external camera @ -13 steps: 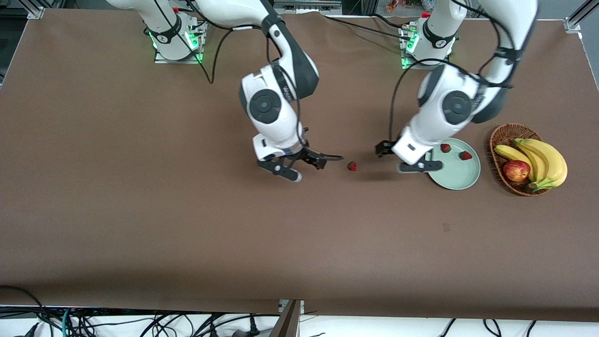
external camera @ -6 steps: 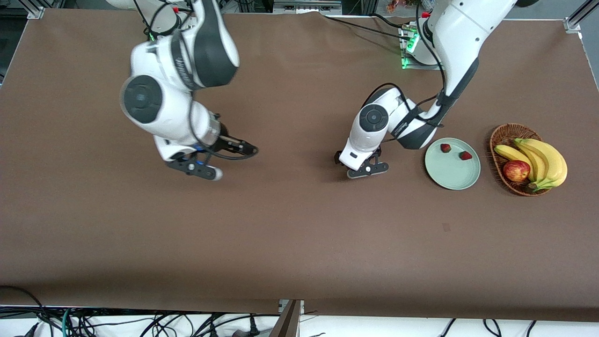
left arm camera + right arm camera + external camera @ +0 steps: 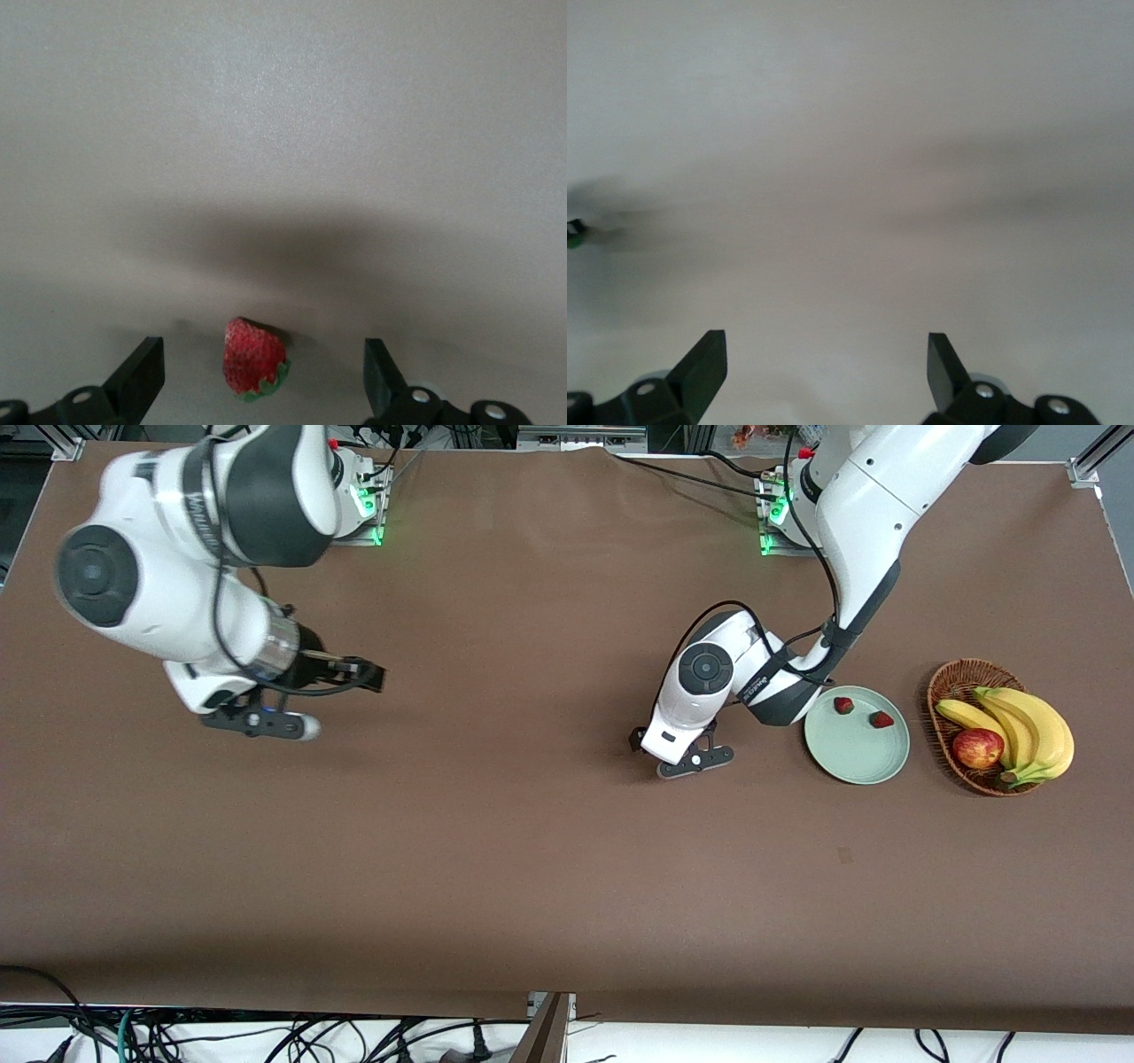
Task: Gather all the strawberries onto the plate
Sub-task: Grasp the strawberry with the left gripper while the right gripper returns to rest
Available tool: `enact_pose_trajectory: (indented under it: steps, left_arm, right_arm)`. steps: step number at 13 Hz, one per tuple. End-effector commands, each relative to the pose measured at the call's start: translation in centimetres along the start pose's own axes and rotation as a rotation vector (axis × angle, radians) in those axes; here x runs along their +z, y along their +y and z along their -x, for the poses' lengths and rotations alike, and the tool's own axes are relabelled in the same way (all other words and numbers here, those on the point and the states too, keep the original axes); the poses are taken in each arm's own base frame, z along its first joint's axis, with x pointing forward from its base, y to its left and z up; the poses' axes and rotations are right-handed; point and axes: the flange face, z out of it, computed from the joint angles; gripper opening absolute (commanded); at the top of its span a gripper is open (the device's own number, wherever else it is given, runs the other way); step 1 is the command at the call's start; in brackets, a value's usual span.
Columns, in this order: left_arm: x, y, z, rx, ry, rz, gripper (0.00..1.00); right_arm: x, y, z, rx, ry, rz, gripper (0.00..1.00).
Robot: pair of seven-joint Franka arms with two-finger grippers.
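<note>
The pale green plate (image 3: 864, 757) sits toward the left arm's end of the table, beside the basket. Two strawberries (image 3: 843, 705) (image 3: 881, 719) lie on it. My left gripper (image 3: 673, 755) is low over the table beside the plate and covers the third strawberry in the front view. In the left wrist view that strawberry (image 3: 252, 361) lies on the table between the open fingers of my left gripper (image 3: 261, 354), apart from both. My right gripper (image 3: 319, 700) is open and empty over bare table toward the right arm's end; it also shows in the right wrist view (image 3: 824, 354).
A brown wicker basket (image 3: 950, 677) with bananas (image 3: 1032, 731) and a red-yellow apple (image 3: 977, 747) stands beside the plate at the left arm's end of the table.
My right arm has swung away from the lone strawberry toward its own end of the table. My left gripper has moved from the plate to over that strawberry and come down around it.
</note>
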Motion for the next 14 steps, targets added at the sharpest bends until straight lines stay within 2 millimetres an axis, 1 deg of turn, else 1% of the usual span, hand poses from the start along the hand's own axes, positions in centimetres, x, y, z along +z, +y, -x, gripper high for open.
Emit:
enact_pose_trajectory:
  steps: [1, 2, 3, 4, 5, 6, 8, 9, 11, 13, 14]
  left_arm:
    - [-0.1, 0.6, 0.0, -0.023, 0.016, -0.008, 0.76]
    - [-0.1, 0.7, 0.1, -0.022, 0.016, -0.008, 0.76]
    - [0.0, 0.7, 0.1, -0.024, 0.015, -0.010, 0.66]
    - [0.1, 0.8, 0.4, -0.028, 0.013, -0.012, 0.63]
    - [0.3, 0.8, 0.5, -0.028, 0.019, -0.017, 0.62]
    - [0.4, 0.8, 0.6, -0.020, 0.032, -0.026, 0.60]
    - [0.8, 0.8, 0.7, -0.033, 0.057, -0.041, 0.50]
    - [1.0, 0.7, 0.8, -0.038, 0.063, -0.047, 0.44]
    - [0.9, 0.8, 0.9, -0.038, 0.064, -0.045, 0.19]
    - [0.8, 0.8, 0.8, -0.041, 0.065, -0.046, 0.15]
    - [0.6, 0.8, 0.7, -0.047, 0.062, -0.043, 0.13]
  right_arm:
    - [-1.6, 3.9, -1.1, -0.033, -0.028, -0.023, 1.00]
    - [-1.7, 5.2, -2.2, -0.033, -0.030, -0.021, 1.00]
    - [-1.7, 5.8, -3.1, -0.053, -0.037, -0.023, 1.00]
    - [-1.7, 6.3, -3.5, -0.079, -0.036, -0.014, 1.00]
    - [-2.7, 6.6, -3.5, -0.103, 0.007, 0.003, 1.00]
    - [-2.7, 6.8, -3.2, -0.126, 0.016, 0.012, 1.00]
    - [-3.2, 9.5, -2.4, -0.120, 0.006, -0.002, 1.00]
    - [-3.9, 10.7, -1.6, -0.124, 0.009, 0.001, 1.00]
    - [-5.4, 11.8, 1.3, -0.143, 0.022, 0.034, 1.00]
    - [-6.6, 13.0, 4.2, -0.147, 0.039, 0.045, 1.00]
    - [-6.9, 13.0, 5.4, -0.157, 0.047, 0.059, 1.00]
